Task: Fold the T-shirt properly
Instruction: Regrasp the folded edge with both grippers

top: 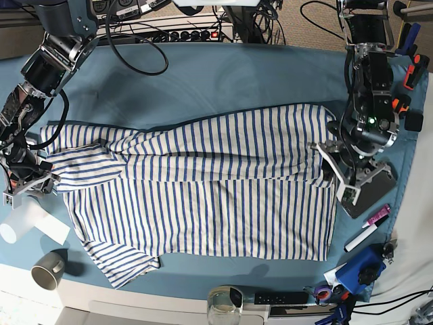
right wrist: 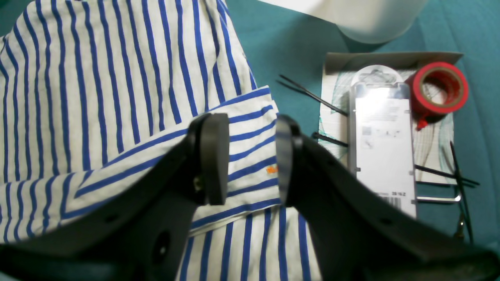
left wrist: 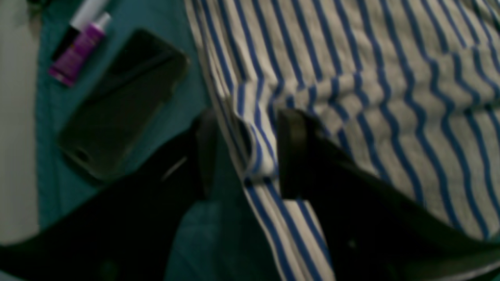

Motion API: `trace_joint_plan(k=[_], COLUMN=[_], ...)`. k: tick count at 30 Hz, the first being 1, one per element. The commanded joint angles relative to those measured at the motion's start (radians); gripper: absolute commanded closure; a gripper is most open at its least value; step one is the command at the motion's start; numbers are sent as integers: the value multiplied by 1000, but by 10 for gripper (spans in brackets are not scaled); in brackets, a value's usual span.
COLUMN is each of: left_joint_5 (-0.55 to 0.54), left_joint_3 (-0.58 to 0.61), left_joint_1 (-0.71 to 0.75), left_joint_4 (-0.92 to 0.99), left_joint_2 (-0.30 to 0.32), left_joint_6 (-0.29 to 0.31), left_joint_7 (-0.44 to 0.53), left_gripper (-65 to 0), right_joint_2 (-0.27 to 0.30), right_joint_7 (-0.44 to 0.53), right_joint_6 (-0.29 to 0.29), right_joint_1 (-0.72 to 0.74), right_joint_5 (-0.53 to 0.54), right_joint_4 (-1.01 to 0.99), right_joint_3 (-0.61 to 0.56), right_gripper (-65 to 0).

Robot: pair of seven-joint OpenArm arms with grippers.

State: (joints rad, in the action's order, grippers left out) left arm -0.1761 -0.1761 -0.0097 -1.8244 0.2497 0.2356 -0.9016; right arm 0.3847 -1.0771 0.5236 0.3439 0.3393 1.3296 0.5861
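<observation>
The T-shirt (top: 203, 196), white with thin blue stripes, lies spread on the teal tablecloth (top: 223, 81), its upper part folded down over the middle. My left gripper (left wrist: 246, 156) is at the shirt's right edge (left wrist: 390, 97). It is open, with nothing between its fingers. In the base view this gripper (top: 336, 177) is raised above the cloth. My right gripper (right wrist: 249, 158) is open over the sleeve cuff (right wrist: 250, 128), a finger on either side. In the base view it (top: 34, 181) is at the far left sleeve.
A black phone (left wrist: 121, 105) and a purple tube (left wrist: 78, 50) lie beside the left gripper. Near the right gripper are a red tape roll (right wrist: 439, 88), a blister pack (right wrist: 381, 144), black cable ties (right wrist: 308, 95) and a white cup (right wrist: 371, 19). A mug (top: 47, 271) and a jar (top: 224, 301) stand along the front edge.
</observation>
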Motion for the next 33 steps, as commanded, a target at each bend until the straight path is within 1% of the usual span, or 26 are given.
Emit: trace_joint_plan(k=[1,7,10,12,15,19,23,25,28,33], left_joint_5=[-3,-11,-28,-37,-45,-45,-45,-45,-45,-45], left_joint_3=[-4,-4,-4,-4,-4,-4,-4,-4,-4,-4], left_joint_1=[-4,58,65,65,65,64,65,65,64,62], left_joint_4=[-17,-17,-10,-2,14,47,79,85,85,85], left_joint_2=[8,8,8,8,8,8,8,8,8,8], left_joint_6=[-3,-3,-2,-3,1,0,0,0,0,1], left_joint_7=[19,19,31,45,36,26,26,26,26,26], left_gripper=[-258,-258,-258,-258,-258,-258,-258,-258,-258,-258], right_joint_2=[26,26,26,26,32,74,140,165,175,169], right_joint_7=[19,19,16,0,-42,-81,-120,-123,-128,-130], right_joint_6=[0,-3,-24,-26,-27,-59,-83,-89,-85,-76], right_joint_1=[24,24,24,24,24,22,18,1,-42,-121], right_joint_5=[11,11,11,11,12,24,37,41,107,144], right_joint_4=[17,17,17,17,17,17,16,16,16,16], right_joint_3=[2,2,2,2,2,4,5,5,5,5], right_gripper=[-205,-205,-205,-205,-205,-205,-205,-206,-206,-207])
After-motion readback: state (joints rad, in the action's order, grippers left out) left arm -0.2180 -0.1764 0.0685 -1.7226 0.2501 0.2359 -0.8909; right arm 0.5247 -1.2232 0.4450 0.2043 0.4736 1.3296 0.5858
